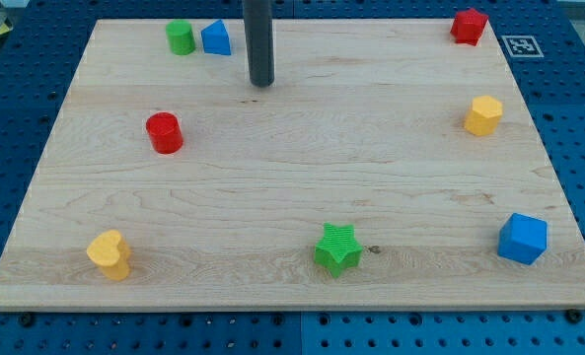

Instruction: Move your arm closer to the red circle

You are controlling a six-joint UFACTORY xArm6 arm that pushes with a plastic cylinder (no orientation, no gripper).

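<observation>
Rod and board filled the single camera view: my tip [261,83] rested on the wooden board [302,177] near the view's top, left of centre. No claw was fitted, so there was nothing to open, close or hold; the rod simply ended bare, touching no block. The red circle [164,133], a short upright cylinder, stood well apart from my tip, down and toward the view's left. It looked small, light and rigid, likely to slide easily on the smooth wood, and its round wall would probably roll off a glancing contact. There was no taking hold of it with a rod; the approach seemed best aimed at the side of it facing my tip, stopping just short. The stretch between my tip and the red circle held no blocks. The blue block [216,38] and green cylinder [181,37] sat just left of my tip at the top edge, off that line. The yellow heart [109,254], green star [338,248], blue cube [522,238], yellow block [483,115] and red block [469,26] lay far from it.
</observation>
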